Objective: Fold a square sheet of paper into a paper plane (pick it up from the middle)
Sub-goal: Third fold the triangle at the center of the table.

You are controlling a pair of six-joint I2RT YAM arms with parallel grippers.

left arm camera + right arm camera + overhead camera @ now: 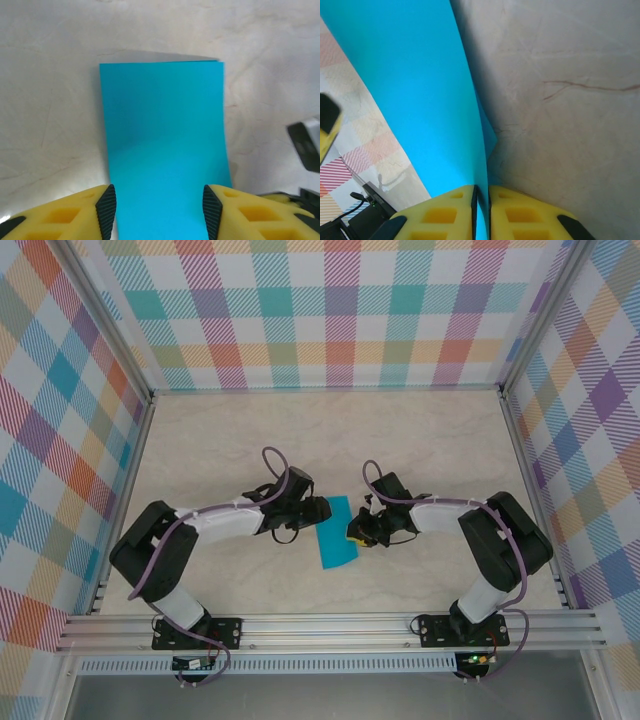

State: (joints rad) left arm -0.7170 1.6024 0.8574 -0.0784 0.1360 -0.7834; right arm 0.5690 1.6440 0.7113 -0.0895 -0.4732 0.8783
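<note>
The square sheet of paper (335, 542) is teal-blue and stands as a narrow rectangle between the two arms at mid-table. My right gripper (357, 531) is shut on its right edge. In the right wrist view the sheet (415, 85) rises from between the closed pads of that gripper (481, 200), and a second layer peeks out behind it. My left gripper (322, 510) is at the sheet's left side. In the left wrist view this gripper (159, 212) is open, its fingertips (106, 210) flanking the near end of the sheet (162, 130). The paper plane is out of view.
The beige marbled table (420, 440) is boxed in by checkered walls (330, 310) and metal posts. An aluminium rail (330, 628) carrying both arm bases runs along the near edge. Part of the right arm's gripper (306, 145) enters the left wrist view at the right.
</note>
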